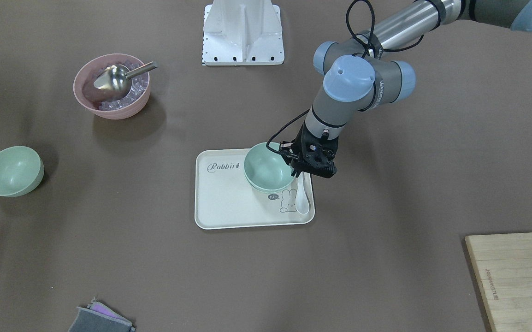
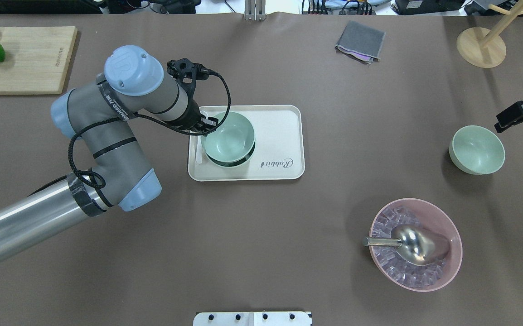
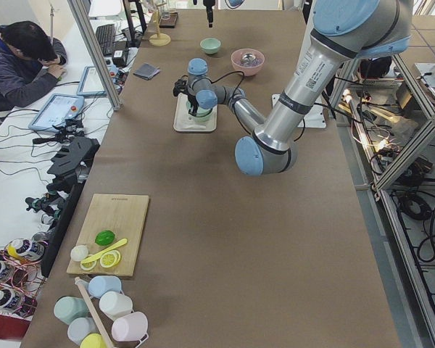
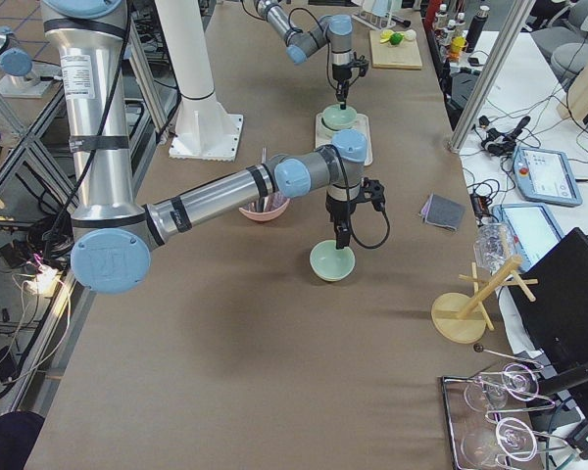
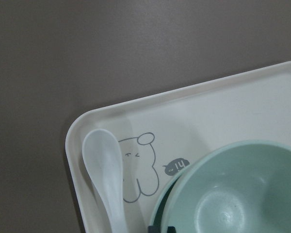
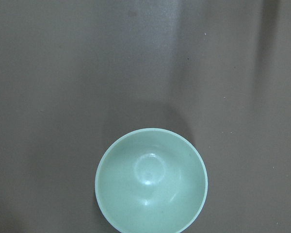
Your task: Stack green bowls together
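My left gripper (image 1: 296, 169) is shut on the rim of a pale green bowl (image 1: 266, 165) over the white rabbit tray (image 1: 229, 207). A second green bowl's rim (image 2: 236, 162) shows right under the held bowl, nested with it. In the left wrist view the held bowl (image 5: 237, 194) fills the lower right. A third green bowl (image 1: 12, 170) stands alone on the table. My right gripper (image 2: 517, 113) hovers above that bowl (image 6: 151, 179); none of its fingers show in the right wrist view, so I cannot tell whether it is open.
A white spoon (image 1: 303, 196) lies on the tray beside the bowls. A pink bowl (image 1: 111, 87) holds ice and a metal scoop. A wooden cutting board (image 2: 21, 59) with fruit, a grey cloth (image 2: 360, 41) and a wooden stand (image 2: 481, 45) sit along the far edge.
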You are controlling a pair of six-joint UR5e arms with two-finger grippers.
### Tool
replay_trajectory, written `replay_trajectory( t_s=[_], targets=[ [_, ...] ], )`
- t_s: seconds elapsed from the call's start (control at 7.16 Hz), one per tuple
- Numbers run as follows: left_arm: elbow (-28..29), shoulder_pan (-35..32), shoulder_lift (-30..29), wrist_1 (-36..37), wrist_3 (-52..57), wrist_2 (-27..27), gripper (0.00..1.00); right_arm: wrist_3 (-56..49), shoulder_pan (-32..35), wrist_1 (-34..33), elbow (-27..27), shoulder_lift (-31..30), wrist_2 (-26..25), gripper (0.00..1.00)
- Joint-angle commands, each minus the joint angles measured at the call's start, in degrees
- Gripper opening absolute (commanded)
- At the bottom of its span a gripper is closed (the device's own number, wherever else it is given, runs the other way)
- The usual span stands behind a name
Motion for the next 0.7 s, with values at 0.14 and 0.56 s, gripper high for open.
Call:
replay_trajectory(
  t_s=[0.14,0.56],
  targets=[
    [-0.39,0.18,0.53,-0.03,-0.08,0.51,0.0,0.0,-0.18,0.0,0.0,0.07,0.0,1.0],
    [-0.56,1.49,0.53,-0.12,-0.17,0.51,0.0,0.0,-0.27,0.0,0.0,-0.01,0.0,1.0]
  ],
)
